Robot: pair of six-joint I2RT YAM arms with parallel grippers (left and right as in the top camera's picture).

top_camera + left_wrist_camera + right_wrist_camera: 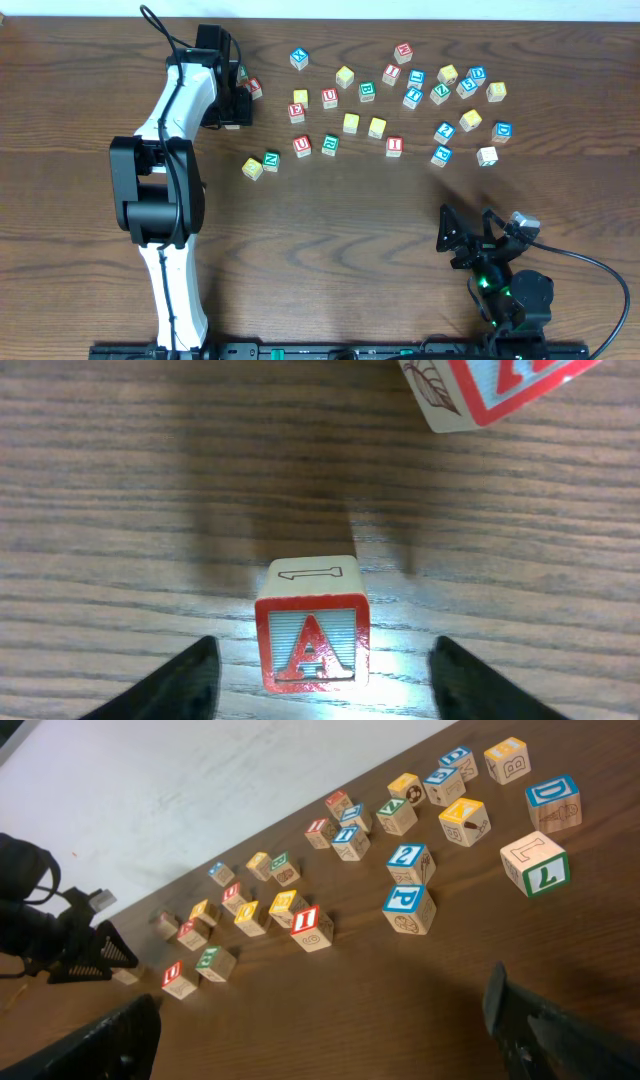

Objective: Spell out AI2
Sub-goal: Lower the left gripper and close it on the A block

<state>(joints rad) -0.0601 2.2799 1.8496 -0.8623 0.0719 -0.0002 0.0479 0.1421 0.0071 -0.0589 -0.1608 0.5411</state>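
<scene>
The A cube (312,645), wooden with a red A in a red frame, stands on the table between the fingers of my left gripper (322,650). There is a gap on each side of the cube, so the gripper is open and touches nothing. In the overhead view the left gripper (232,110) covers this cube. The cube with the red I (394,146) (310,925) lies mid-table. The cube with the blue 2 (444,131) (410,860) lies to its right. My right gripper (465,235) (320,1005) hangs open and empty near the front right.
Another red-printed cube (490,385) (254,88) lies just beyond the A cube. Several other lettered cubes (350,122) are scattered across the far half of the table. A blue P cube (441,155) sits next to the 2.
</scene>
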